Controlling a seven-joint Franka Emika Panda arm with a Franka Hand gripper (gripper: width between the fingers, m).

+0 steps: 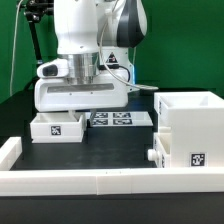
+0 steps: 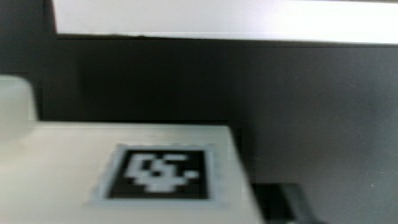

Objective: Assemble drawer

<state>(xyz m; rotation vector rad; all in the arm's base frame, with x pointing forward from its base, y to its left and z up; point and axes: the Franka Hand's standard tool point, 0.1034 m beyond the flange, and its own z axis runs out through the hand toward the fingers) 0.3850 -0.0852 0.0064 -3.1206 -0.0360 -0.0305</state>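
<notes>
i see my arm low over one small tray point(image 1: 57, 126) on the black bench point(image 1: 100, 150), pincer hidden so i cannot tell its grip, tall casing point(image 1: 191, 130) with second tray point(image 1: 157, 155) at the exterior view's right, marker board point(image 1: 118, 119) behind

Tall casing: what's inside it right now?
The casing stands open-topped; only its white inner walls near the rim show. A knobbed tray sits at its side toward the exterior view's left. The casing's floor is hidden by its walls.

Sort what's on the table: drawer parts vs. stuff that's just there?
Job parts:
casing, tall open box on the exterior view's right
tray under the hand
second tray, knobbed, at the casing's front

Just there:
marker board
rim walls
</notes>
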